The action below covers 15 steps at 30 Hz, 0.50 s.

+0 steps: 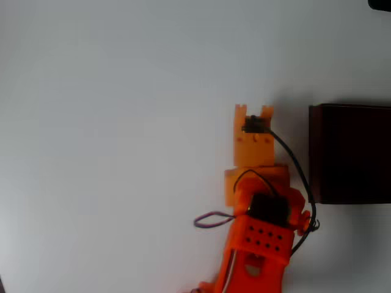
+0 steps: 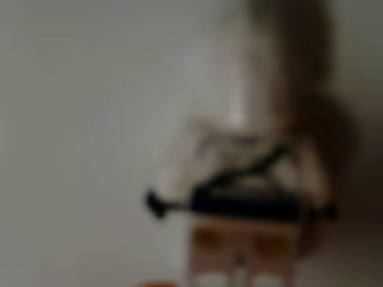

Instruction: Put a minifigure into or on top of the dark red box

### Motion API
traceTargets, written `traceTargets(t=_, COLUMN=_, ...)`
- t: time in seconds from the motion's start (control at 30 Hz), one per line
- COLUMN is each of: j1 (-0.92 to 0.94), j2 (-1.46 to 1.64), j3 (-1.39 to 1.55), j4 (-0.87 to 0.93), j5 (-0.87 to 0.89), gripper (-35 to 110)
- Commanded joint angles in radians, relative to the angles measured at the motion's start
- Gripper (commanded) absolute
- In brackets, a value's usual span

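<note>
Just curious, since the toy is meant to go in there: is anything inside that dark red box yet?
Cannot tell: the dark red box is cut off by the overhead view's edge, its visible inside uniformly dark.

dark red box [image 1: 351, 152]: cut by right edge | minifigure [image 2: 245, 173]: blurred | claw: hidden under arm

In the overhead view the white table [image 1: 122, 122] lies bare ahead of the gripper [image 1: 254, 112] and far out to its left, so passage there is open. To the right of the fingers stands the dark red box [image 1: 351, 152], apart from them, its near wall the one barrier on that side. In the wrist view the blurred minifigure [image 2: 251, 179] sits close before the fingers
</note>
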Motion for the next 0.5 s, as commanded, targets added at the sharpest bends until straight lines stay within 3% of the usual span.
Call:
traceTargets(t=0.0, j1=0.014, j2=0.014, j3=0.000, j4=-0.002, j5=0.012, gripper=20)
traceTargets(t=0.47, j1=0.011, j2=-0.038, j3=0.021, j4=-0.038, j5=0.043, gripper=19)
